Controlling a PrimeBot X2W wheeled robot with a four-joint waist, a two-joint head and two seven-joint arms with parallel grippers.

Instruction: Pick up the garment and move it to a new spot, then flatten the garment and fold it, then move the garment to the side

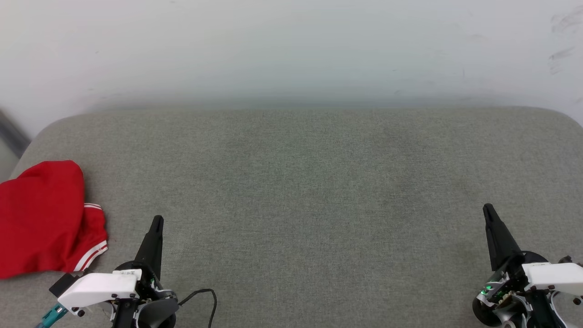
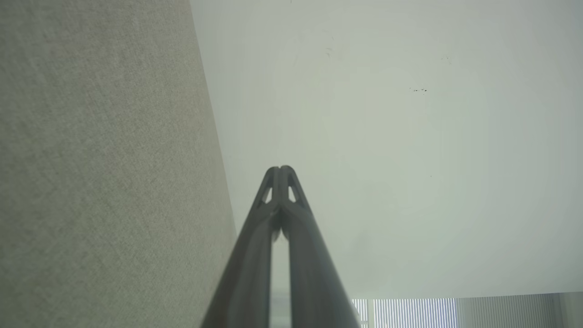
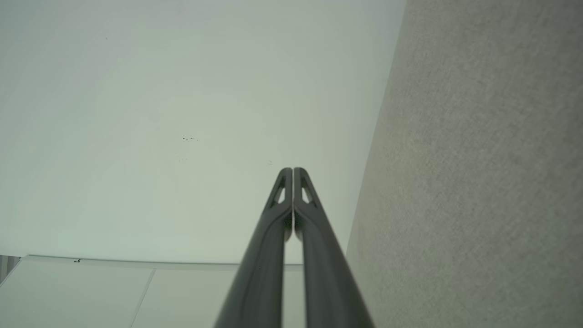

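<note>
Black plastic, nearest item: we enter the left gripper point(image 1: 157, 222) at the lower left of the head view. Its two long fingers are pressed flat together into one point, with nothing caught between them. Its own wrist view shows the tips touching. At its base we note the white left wrist housing point(image 1: 97, 288), a teal connector point(image 1: 51, 315) at the bottom edge, and a thin black cable point(image 1: 207, 297) looping over the cloth just beside it.

Matching item: the right gripper point(image 1: 488, 210) at the lower right, likewise closed tip to tip and empty. With it go the white right wrist housing point(image 1: 553, 274) and a small green light point(image 1: 488, 288) low on the wrist. The two grippers stand well apart.

Next we record the garment point(image 1: 43, 218). It is red fabric in a crumpled heap at the left edge of the head view, partly cut off by the frame. Red-and-white striped trim shows along its lower right hem. It lies on the surface to the left of the left gripper, near it but touching neither gripper.

Supporting all of the above: a grey woven surface point(image 1: 319, 182) with rounded far corners.

Farthest: a pale wall point(image 1: 291, 50), lightly scuffed at the upper right. In the left wrist view we add a slatted panel point(image 2: 410, 312) at the bottom edge, beyond the fingers.
</note>
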